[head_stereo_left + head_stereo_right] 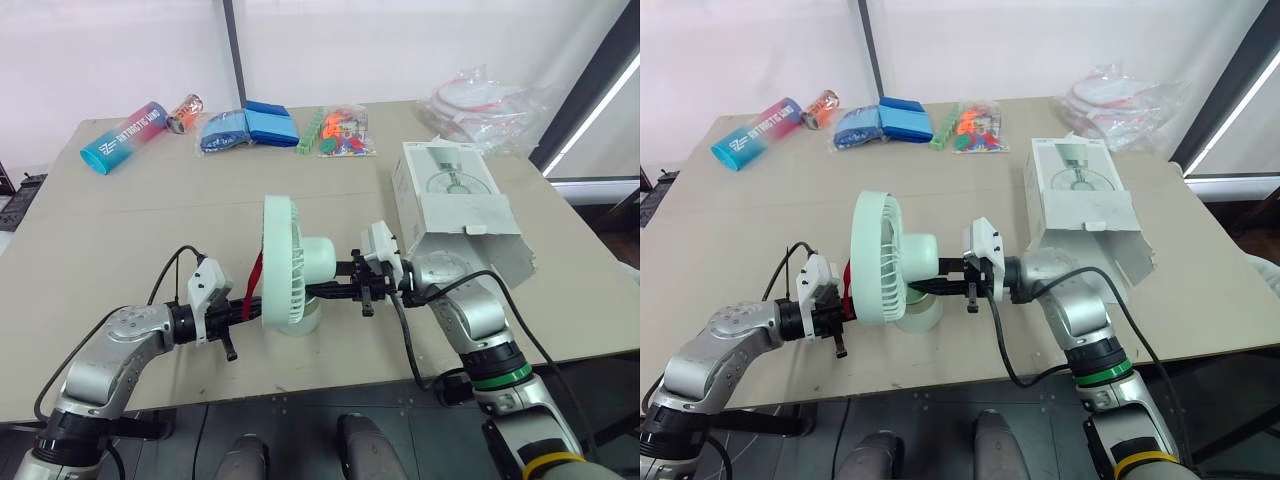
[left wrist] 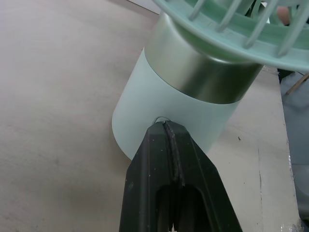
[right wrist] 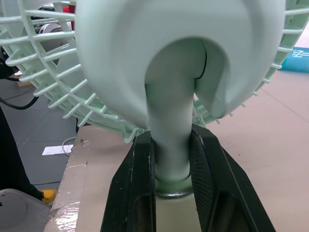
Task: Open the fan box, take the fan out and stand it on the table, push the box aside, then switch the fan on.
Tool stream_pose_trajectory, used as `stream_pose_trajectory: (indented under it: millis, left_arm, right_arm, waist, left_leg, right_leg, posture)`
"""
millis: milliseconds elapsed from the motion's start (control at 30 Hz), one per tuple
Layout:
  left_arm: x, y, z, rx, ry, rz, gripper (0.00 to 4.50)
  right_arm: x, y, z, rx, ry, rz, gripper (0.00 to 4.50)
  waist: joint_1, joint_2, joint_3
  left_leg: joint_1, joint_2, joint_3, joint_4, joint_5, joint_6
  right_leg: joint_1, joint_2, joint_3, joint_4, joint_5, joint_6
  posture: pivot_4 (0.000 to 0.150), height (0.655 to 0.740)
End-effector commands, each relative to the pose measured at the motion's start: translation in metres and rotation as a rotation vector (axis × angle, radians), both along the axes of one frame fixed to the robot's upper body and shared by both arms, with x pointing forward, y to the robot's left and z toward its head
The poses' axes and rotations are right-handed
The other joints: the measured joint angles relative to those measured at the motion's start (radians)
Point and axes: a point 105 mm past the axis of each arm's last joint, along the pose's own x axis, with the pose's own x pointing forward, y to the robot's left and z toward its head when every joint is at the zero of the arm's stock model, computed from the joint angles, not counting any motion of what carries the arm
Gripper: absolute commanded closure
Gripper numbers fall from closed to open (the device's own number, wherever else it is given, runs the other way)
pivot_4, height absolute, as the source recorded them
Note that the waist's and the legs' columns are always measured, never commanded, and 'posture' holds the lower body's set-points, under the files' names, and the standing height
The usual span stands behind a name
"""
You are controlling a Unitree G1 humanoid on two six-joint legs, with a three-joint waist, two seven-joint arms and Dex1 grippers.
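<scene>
A pale green fan stands upright on its round base near the front edge of the table. My right gripper reaches in from the right and is shut on the fan's neck, one finger on each side. From the left, my left gripper is shut with nothing in it, its tips touching the side of the base. The white fan box lies to the right of the fan, its near end flap open.
Along the table's far edge lie a blue tube, a small orange can, blue packets and a colourful bag. Clear plastic wrapping sits at the far right corner. The table's front edge is just below the fan.
</scene>
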Motion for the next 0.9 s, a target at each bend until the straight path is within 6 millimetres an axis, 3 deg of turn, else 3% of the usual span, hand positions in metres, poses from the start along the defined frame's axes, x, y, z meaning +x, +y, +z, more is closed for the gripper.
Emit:
stream_pose_trajectory:
  millis: [33, 900]
  left_arm:
    - [-0.0036, -0.0104, 0.0069, -0.015, -0.027, -0.057, 4.47]
    - [-0.0023, -0.0017, 0.0108, -0.001, -0.05, -0.033, 4.47]
  right_arm:
    - [-0.007, 0.0026, -0.0072, -0.023, 0.022, 0.029, 4.11]
    - [-0.007, 0.0032, -0.0076, -0.018, 0.024, 0.027, 4.11]
  waist:
    - [0.0, 0.0, 0.0]
    - [0.001, 0.0, 0.0]
  left_leg:
    - [0.0, 0.0, 0.0, 0.0, 0.0, 0.0]
    - [0.0, 0.0, 0.0, 0.0, 0.0, 0.0]
  right_leg:
    - [0.0, 0.0, 0.0, 0.0, 0.0, 0.0]
    - [0.0, 0.0, 0.0, 0.0, 0.0, 0.0]
  posture:
    - [0.15, 0.74]
    - [0.15, 0.74]
